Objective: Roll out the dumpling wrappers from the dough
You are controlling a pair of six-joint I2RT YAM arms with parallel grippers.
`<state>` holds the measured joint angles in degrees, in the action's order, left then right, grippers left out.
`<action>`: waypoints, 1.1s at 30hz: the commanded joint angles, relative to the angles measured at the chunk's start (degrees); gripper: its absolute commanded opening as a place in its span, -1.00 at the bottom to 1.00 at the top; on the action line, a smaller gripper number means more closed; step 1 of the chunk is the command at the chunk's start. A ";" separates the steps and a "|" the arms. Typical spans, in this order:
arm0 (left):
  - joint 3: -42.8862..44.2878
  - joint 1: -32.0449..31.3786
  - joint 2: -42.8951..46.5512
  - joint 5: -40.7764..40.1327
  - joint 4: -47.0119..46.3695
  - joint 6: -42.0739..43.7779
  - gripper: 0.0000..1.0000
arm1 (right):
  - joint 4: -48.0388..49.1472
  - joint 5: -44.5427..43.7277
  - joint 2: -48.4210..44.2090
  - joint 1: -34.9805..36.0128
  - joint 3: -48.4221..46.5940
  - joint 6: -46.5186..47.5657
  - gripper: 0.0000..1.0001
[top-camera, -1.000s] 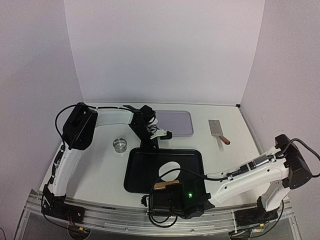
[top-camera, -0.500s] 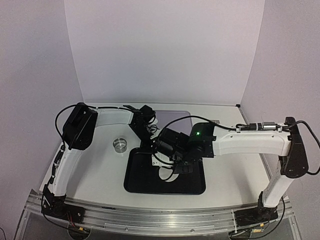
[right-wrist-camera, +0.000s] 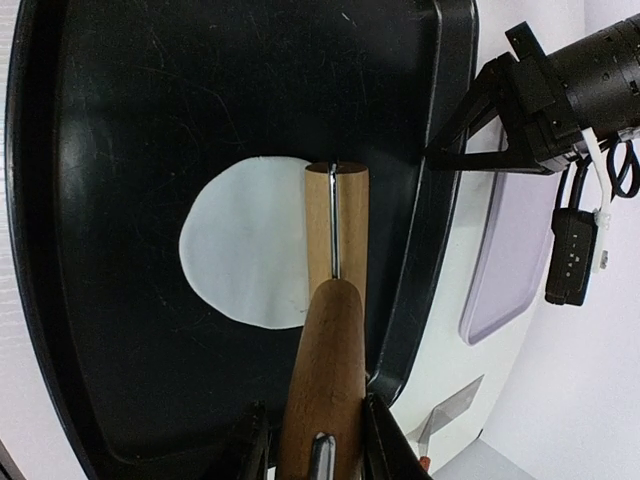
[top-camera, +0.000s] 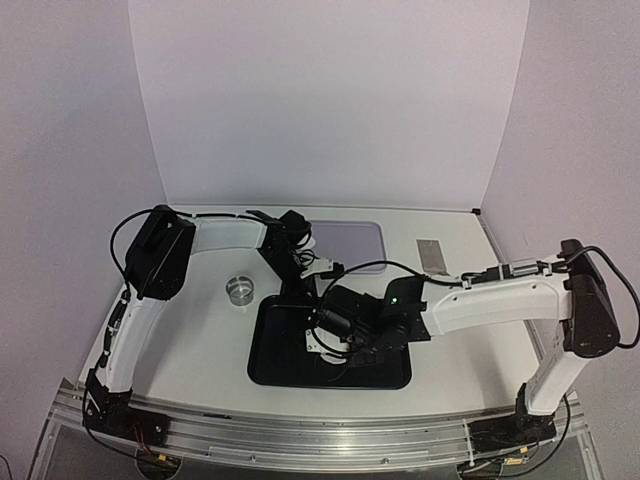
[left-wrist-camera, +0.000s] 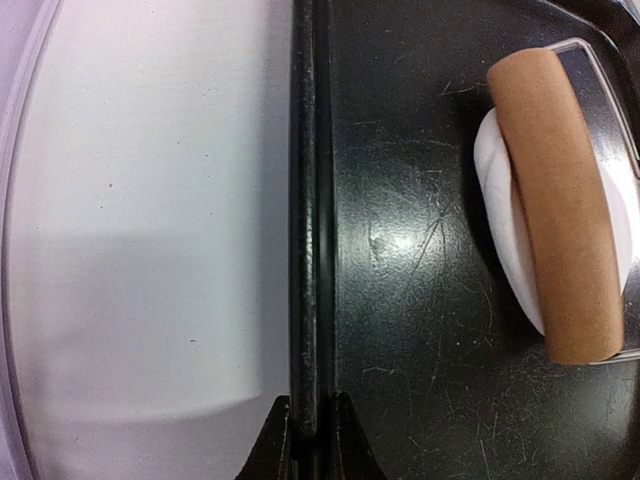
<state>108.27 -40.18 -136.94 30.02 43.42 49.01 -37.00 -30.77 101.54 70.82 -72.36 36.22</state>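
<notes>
Nearest the arm bases, the right fingers (right-wrist-camera: 316,436) are closed around the wooden handle of a rolling pin (right-wrist-camera: 335,225), and its roller rests on the dumpling wrapper (right-wrist-camera: 245,255). The wrapper is a flat white round lying inside the black tray (right-wrist-camera: 150,100), with most of it showing to one side of the roller.

At the tray's far rim, the left fingers (left-wrist-camera: 310,440) are narrowed to a pinch on the raised edge, apparently bracing it.

Beyond, on the counter (top-camera: 200,340), a small metal ring cutter (top-camera: 240,288) stands left of the tray. A lavender board (top-camera: 350,240) and a scraper (top-camera: 432,255) lie farther back.

The roller sits near the wall that the left fingers hold, so a long stroke could knock into it. A hard push could also slide the tray out of that thin pinch. Soft dough may cling to the wood and lift — or thin unevenly.
</notes>
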 commanded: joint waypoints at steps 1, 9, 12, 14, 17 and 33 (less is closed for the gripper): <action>-0.79 0.11 -0.61 -5.97 -1.14 3.12 -1.00 | -5.98 10.37 0.57 3.43 6.56 -9.04 -1.00; -0.75 0.02 -0.48 -6.12 -0.97 3.29 -1.00 | -5.36 8.16 8.13 -0.63 1.88 -7.67 -1.00; -1.08 -0.05 -0.22 -6.03 -0.91 3.26 -1.00 | -5.15 8.24 10.06 -1.49 0.30 -6.54 -1.00; -1.35 0.00 -0.16 -5.92 -0.97 3.23 -1.00 | -5.51 8.39 9.89 -1.18 0.78 -7.14 -1.00; -1.56 -0.02 -0.05 -5.78 -1.03 3.12 -1.00 | -6.89 8.51 7.65 1.27 2.97 -9.61 -1.00; -1.79 -0.06 -0.40 -6.03 -0.97 3.11 -1.00 | -6.73 7.78 8.19 -2.54 1.29 -10.73 -1.00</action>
<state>108.27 -39.86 -136.94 29.91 43.42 48.77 -36.72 -35.97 103.14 73.90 -72.01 23.09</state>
